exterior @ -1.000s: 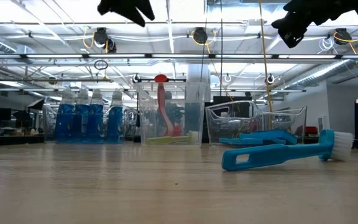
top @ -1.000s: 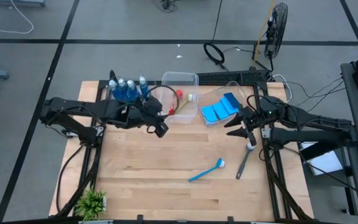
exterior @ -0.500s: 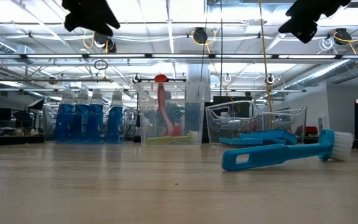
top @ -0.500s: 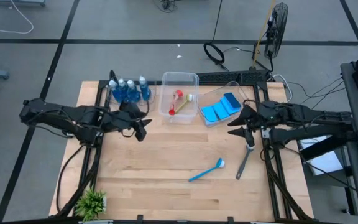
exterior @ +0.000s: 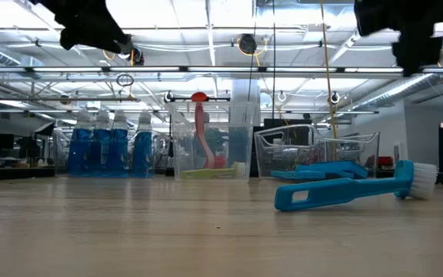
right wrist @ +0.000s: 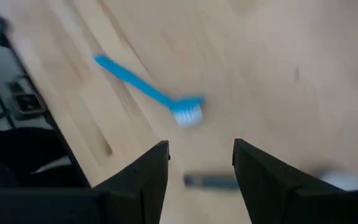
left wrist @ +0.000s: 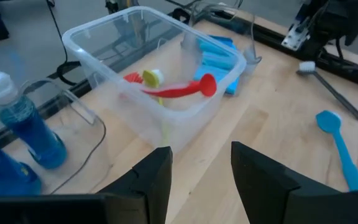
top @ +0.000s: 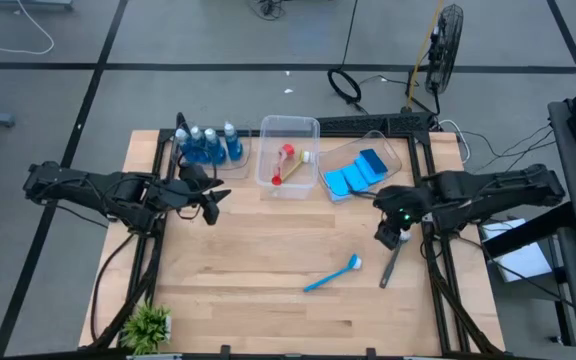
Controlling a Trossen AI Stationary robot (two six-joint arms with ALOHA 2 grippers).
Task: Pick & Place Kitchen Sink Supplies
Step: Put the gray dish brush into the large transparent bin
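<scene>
Several clear bottles of blue liquid (top: 208, 145) stand at the far left. A clear tub (top: 288, 165) holds a red brush (left wrist: 173, 87) and a yellow-green one. Blue sponges (top: 353, 175) lie in a second clear tub beside it. A blue brush (top: 333, 273) and a grey brush (top: 393, 262) lie flat on the wood at the near right. My left gripper (top: 208, 205) hangs open and empty, left of the centre tub. My right gripper (top: 388, 235) is open and empty, tipped down above the grey brush's head end.
A small green plant (top: 148, 325) sits at the near left corner. Black frame rails run along the table's left and right sides. Bare wood (top: 258, 250) spreads across the middle and near part of the table.
My left gripper has drawn back from the centre tub toward the table's left edge and sunk a little, staying open. My right gripper has rolled and tipped downward, shifting slightly toward the near edge above the grey brush. Nothing on the table has moved.
</scene>
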